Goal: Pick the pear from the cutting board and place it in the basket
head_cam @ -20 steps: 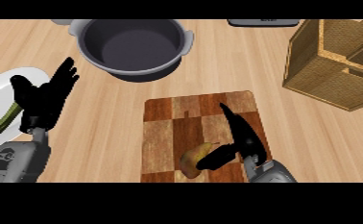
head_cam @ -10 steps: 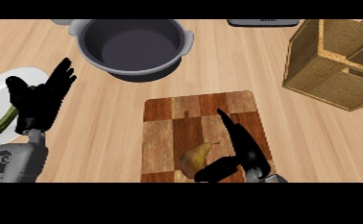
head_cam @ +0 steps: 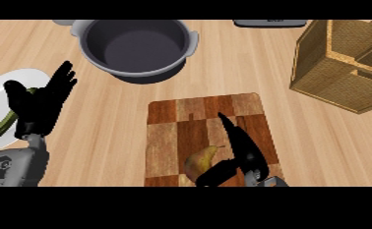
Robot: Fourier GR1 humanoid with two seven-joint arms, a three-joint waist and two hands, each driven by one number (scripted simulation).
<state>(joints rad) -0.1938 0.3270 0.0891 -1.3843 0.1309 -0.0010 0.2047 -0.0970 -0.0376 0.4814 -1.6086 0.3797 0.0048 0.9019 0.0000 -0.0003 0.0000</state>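
Right hand [head_cam: 245, 158] is spread against the pear [head_cam: 201, 160], fingers straight along its right side, thumb stretched under its lower end. That pear lies at the cutting board's [head_cam: 190, 120] near end, the basket [head_cam: 335, 71] well apart at far right. Left hand [head_cam: 42, 102] rests open at the left edge.

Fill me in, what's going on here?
The robot's black right hand sits against the yellow-brown pear on the checkered wooden cutting board, with its fingers straight along the pear's right side and its thumb below it. The pear lies on the board, not yet lifted. The woven wicker basket stands at the far right. The black left hand rests open at the left, near the grey metal pot.
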